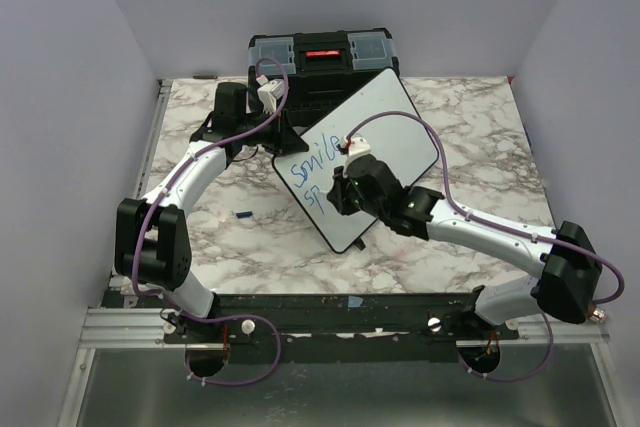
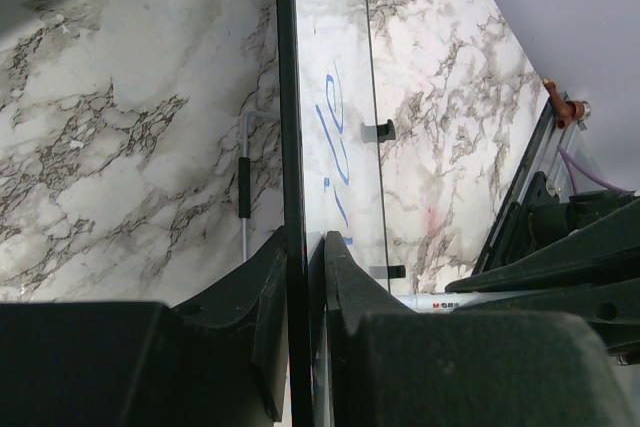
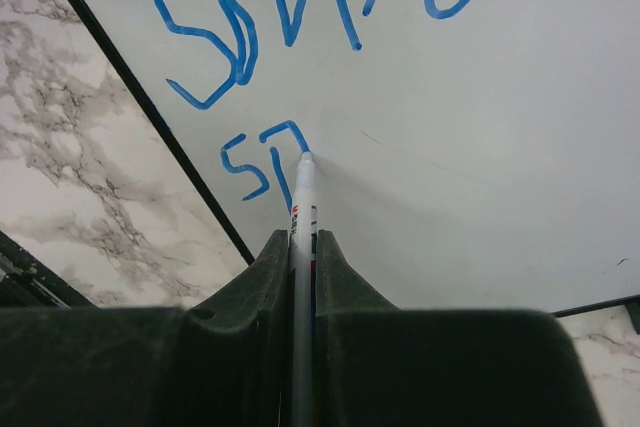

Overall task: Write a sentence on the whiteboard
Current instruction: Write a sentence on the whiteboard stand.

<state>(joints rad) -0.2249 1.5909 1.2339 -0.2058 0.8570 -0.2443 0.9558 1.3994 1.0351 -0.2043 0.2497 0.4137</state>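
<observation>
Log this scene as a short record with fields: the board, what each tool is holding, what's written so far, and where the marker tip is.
board: whiteboard, angled diagonally on the marble table, in front of a black toolbox
left tool: shut on the whiteboard's edge
right tool: shut on a white marker
writing: blue sentence, "Smile" on the top line, "Sp" begun beneath it
marker tip: touching the board at the second letter of the lower line
status: sentence not yet finished

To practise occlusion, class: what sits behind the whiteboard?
A black toolbox with clear lid compartments stands behind the whiteboard. Its lower front is hidden by the board's top corner and the left arm.
</observation>
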